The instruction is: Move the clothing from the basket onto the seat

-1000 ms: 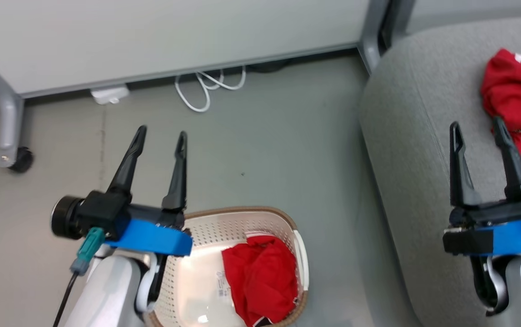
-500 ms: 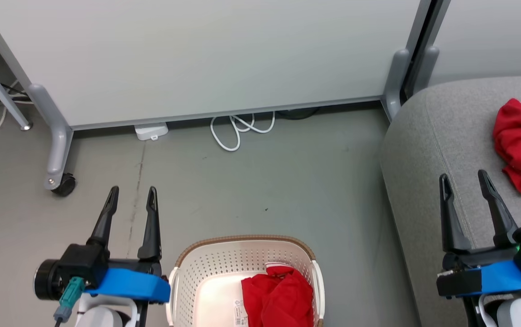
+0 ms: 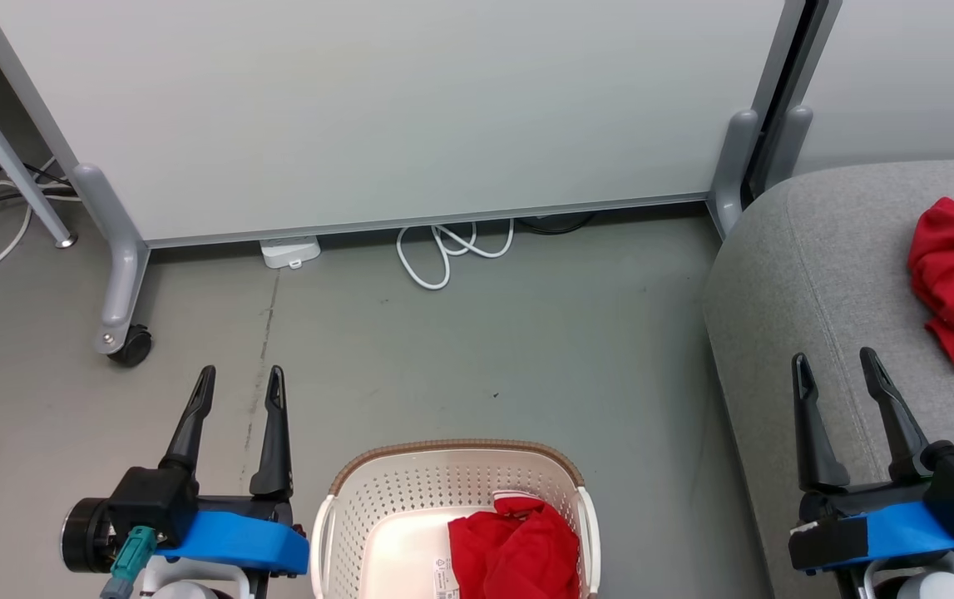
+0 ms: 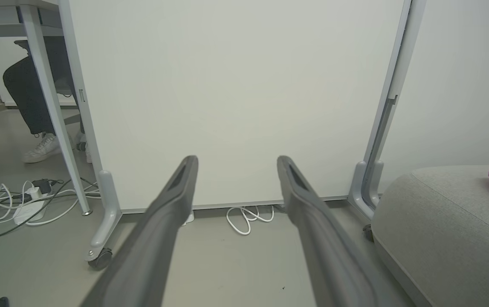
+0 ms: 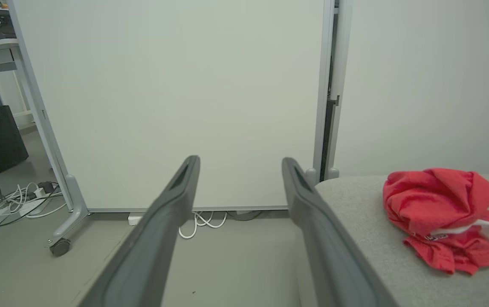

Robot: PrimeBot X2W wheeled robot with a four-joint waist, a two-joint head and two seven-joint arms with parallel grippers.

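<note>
The basket (image 3: pixel 393 495) was cream-white, with a regular dot pattern of perforations on its walls and a brown woven-look rim. The garment in the basket (image 3: pixel 518 553) was bright red with a narrow white edge. The garment on the seat (image 5: pixel 436 200) was bright red with a white panel and a strip of dark lettering. The seat (image 3: pixel 809 274) was plain light grey. The left gripper (image 3: pixel 242 372) and right gripper (image 3: pixel 832 356) were black above blue bands. The floor (image 3: pixel 526 333) was grey, and the cable (image 3: pixel 435 254) was white.
</note>
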